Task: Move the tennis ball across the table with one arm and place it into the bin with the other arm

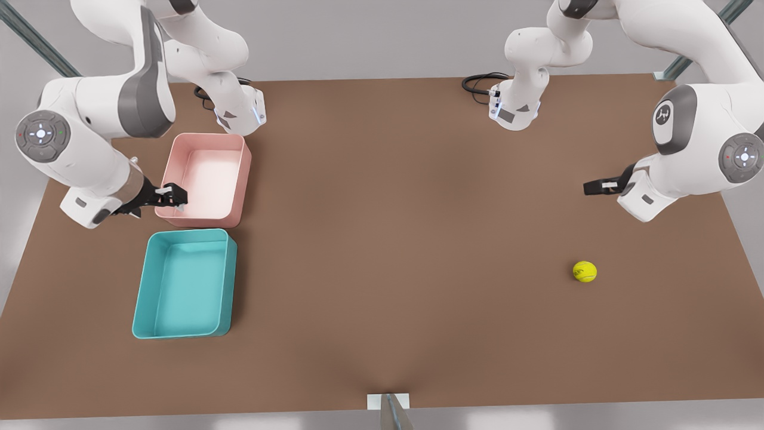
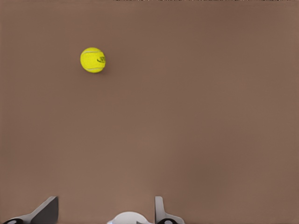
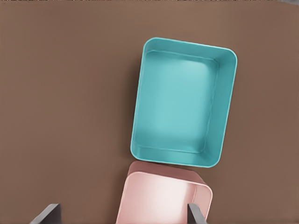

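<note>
The tennis ball (image 1: 584,271) (image 2: 92,59), small and yellow-green, lies on the brown table (image 1: 406,239) toward the front view's right. My left gripper (image 1: 598,186) (image 2: 106,200) hangs open above the table, behind the ball and apart from it, with nothing between its fingers. The teal bin (image 1: 185,283) (image 3: 183,102) sits empty at the front view's left. My right gripper (image 1: 176,197) (image 3: 122,206) is open and empty, hovering over the near edge of the pink tray just behind the bin.
A pink tray (image 1: 209,178) (image 3: 163,198) of similar shape stands directly behind the teal bin, almost touching it. Both arm bases (image 1: 516,110) sit at the table's far edge with black cables. Bare tabletop stretches between ball and bin.
</note>
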`<state>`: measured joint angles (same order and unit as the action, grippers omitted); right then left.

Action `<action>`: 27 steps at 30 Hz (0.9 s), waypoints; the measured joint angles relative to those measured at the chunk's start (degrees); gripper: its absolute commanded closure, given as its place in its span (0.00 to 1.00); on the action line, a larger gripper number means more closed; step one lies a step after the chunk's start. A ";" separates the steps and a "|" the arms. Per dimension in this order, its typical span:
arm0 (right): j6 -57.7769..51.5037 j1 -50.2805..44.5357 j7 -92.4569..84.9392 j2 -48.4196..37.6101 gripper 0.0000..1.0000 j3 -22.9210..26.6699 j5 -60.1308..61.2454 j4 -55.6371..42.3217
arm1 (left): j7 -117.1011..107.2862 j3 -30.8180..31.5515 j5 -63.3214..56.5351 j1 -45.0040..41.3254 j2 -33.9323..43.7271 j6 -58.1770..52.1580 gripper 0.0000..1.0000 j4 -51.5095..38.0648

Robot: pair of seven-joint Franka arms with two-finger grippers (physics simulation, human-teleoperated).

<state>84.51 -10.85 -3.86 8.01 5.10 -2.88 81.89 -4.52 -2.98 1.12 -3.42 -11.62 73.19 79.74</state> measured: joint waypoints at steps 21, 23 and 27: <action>-1.66 -0.68 4.84 6.44 0.00 3.84 -2.24 -5.31 | 65.27 -2.44 -0.60 15.04 -27.95 39.80 0.79 7.36; -1.75 -0.66 5.05 6.21 0.00 4.03 -2.39 -5.31 | 72.33 -2.46 -1.00 15.59 -28.05 43.66 0.79 8.78; -2.05 -0.71 5.41 5.92 0.00 4.19 -2.53 -5.38 | 83.06 -2.78 -1.60 16.12 -28.63 48.45 0.79 11.31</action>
<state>82.45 -11.56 1.55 13.93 9.28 -5.42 76.50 78.55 -5.76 -0.48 12.70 -40.25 121.64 91.05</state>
